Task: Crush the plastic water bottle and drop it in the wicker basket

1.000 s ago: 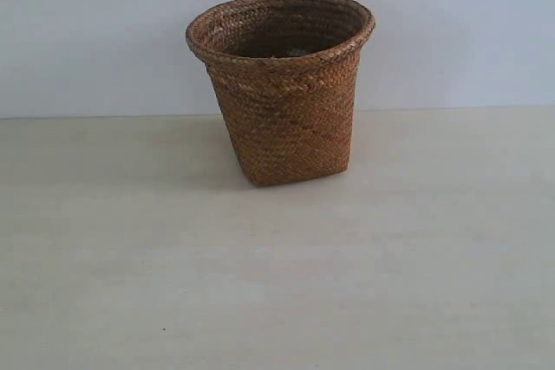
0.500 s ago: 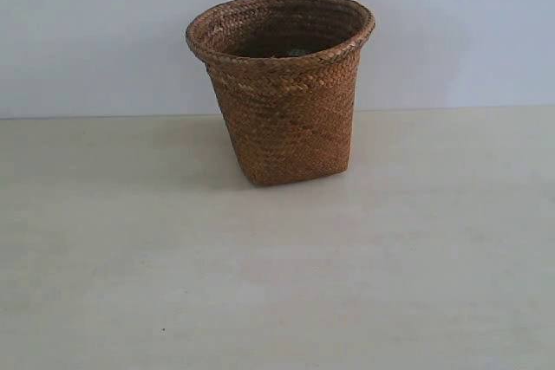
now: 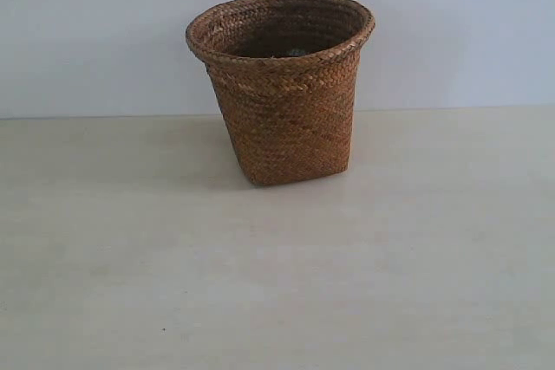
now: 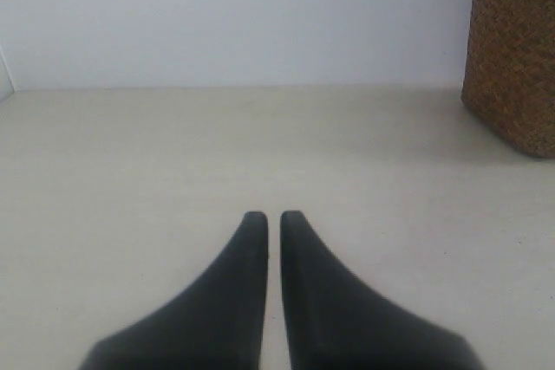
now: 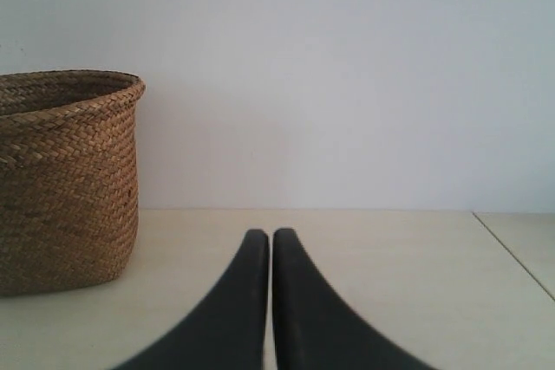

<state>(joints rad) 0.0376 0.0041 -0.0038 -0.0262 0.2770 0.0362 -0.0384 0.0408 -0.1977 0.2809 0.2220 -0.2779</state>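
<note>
The brown wicker basket (image 3: 282,93) stands upright on the pale table, near the back wall. Just inside its near rim a small pale glint (image 3: 297,52) shows; I cannot tell whether it is the plastic water bottle, which is otherwise hidden. Neither arm appears in the exterior view. In the left wrist view my left gripper (image 4: 273,216) is shut with nothing between its black fingers, well above the table, and the basket (image 4: 513,49) is off to one side. My right gripper (image 5: 264,233) is likewise shut and empty, with the basket (image 5: 65,179) beside it.
The pale table (image 3: 277,283) runs up to a plain white wall (image 3: 87,32). A seam or table edge (image 5: 516,253) shows in the right wrist view, on the side away from the basket.
</note>
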